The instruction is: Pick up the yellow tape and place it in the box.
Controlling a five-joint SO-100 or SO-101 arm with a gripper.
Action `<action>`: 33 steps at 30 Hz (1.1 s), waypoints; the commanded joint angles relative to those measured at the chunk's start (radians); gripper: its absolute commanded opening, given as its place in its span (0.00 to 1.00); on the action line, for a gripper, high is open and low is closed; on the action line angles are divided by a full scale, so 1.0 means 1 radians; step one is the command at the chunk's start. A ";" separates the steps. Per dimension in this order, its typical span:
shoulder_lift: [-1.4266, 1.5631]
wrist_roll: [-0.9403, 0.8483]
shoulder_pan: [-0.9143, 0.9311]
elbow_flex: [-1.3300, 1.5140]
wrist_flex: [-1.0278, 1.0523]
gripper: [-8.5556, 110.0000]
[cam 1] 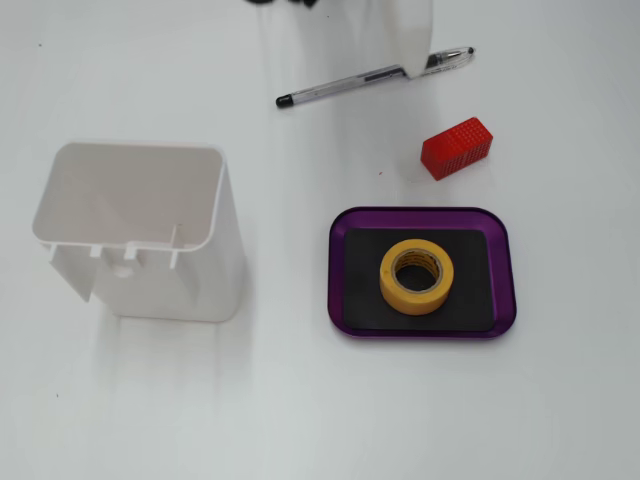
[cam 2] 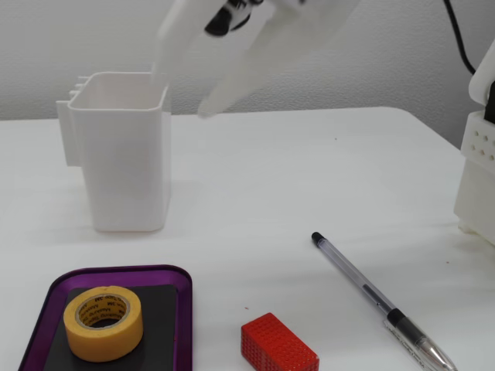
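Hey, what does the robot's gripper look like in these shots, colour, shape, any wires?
In a fixed view the gripper is blurred: two long white plastic fingers tapering to narrow tips, with a small black part between their bases. A black cable runs down at the right edge. No markings are legible.

At the top of a fixed view, the claw point(cam 2: 182, 89) shows as two long, tapering white plastic fingers point(cam 2: 255, 66), smeared by motion blur, with a small dark part between their bases. A black cable runs down the upper right edge. Another fixed view catches only a white sliver at its top edge.
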 commanded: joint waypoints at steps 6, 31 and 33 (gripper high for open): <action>0.543 0.005 0.009 0.341 0.061 0.15; 1.336 0.115 0.081 1.347 0.023 0.15; 1.336 0.138 0.081 1.348 0.026 0.15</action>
